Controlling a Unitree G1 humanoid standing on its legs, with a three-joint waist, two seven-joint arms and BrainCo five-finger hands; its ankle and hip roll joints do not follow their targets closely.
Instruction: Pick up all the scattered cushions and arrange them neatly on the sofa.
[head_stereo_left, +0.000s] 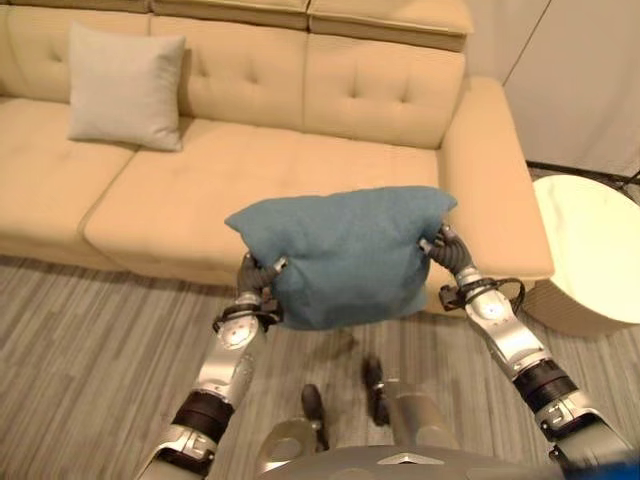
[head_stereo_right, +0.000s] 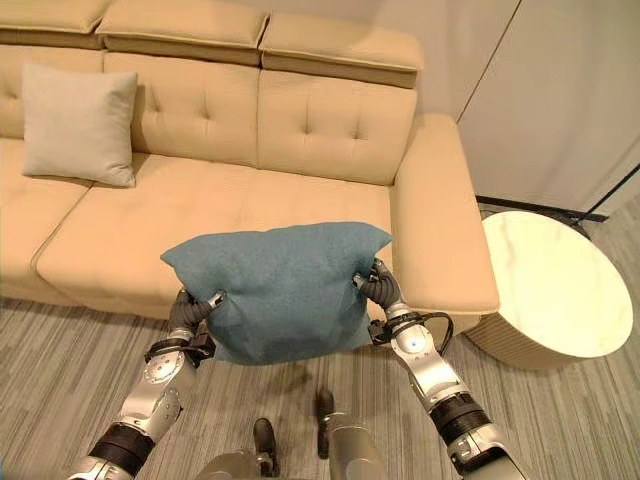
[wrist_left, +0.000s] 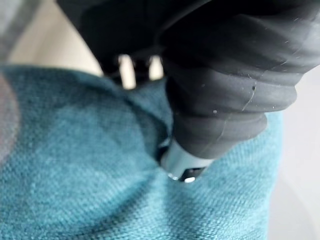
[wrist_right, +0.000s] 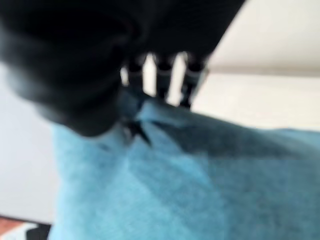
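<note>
A long tan sofa (head_stereo_left: 300, 170) runs across the far side of the room, its seat mostly bare, and to the right of its arm stands a round pale side table (head_stereo_right: 555, 290) on the striped grey floor (head_stereo_left: 90, 330). One beige cushion (head_stereo_left: 125, 85) already stands propped upright against the backrest left of the middle of the seat, so that part of the job looks done. The one in play is a blue cushion (head_stereo_right: 280, 290), held up in the air on the near side of the sofa, in front of the right-hand seat and clear of the floor. The left hand (head_stereo_right: 192, 310) grips its left edge, and in the left wrist view the thumb digs into the blue cloth with the fingers curled round behind. The right hand (head_stereo_right: 378, 288) has the right edge the same way, its fingers hooked over the top of the bunched fabric in the right wrist view. As I read it, the picking up is finished for this cushion and what remains is to carry it forward and set it against the backrest, probably on the empty right side. I see no other cushions lying on the floor from here, though only part of the room is in sight.
</note>
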